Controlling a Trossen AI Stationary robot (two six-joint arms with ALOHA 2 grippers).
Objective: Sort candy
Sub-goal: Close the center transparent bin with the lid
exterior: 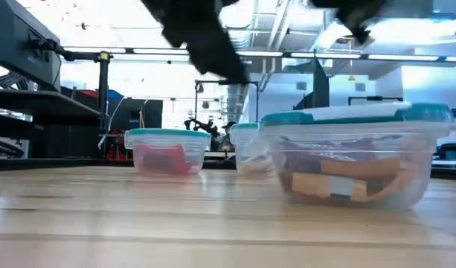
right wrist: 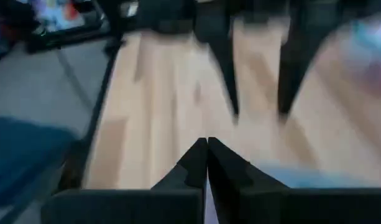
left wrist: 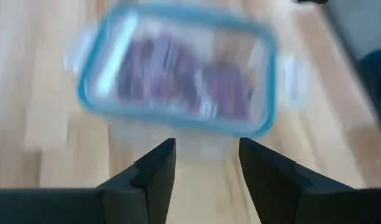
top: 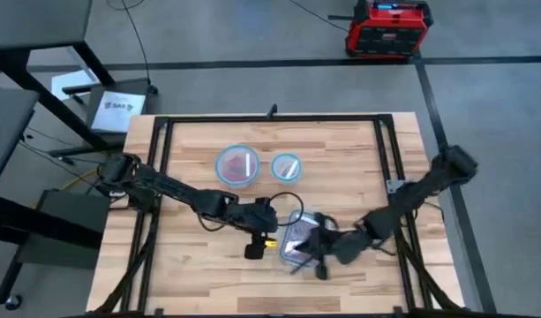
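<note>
Purple and orange wrapped candy (exterior: 339, 175) sits inside clear blue-rimmed rectangular plastic container (left wrist: 178, 74) on light wooden desk (top: 191, 256); left pincer (left wrist: 206, 165) open just beside it, right pincer (right wrist: 207, 163) closed; no legible labels.

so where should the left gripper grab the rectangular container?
Probably across the short width of the rectangular container, coming straight down from above. Its blue rim sits level and the side tabs stick out at the ends. The left gripper is open and empty; the right gripper is shut, close beside the container.
</note>
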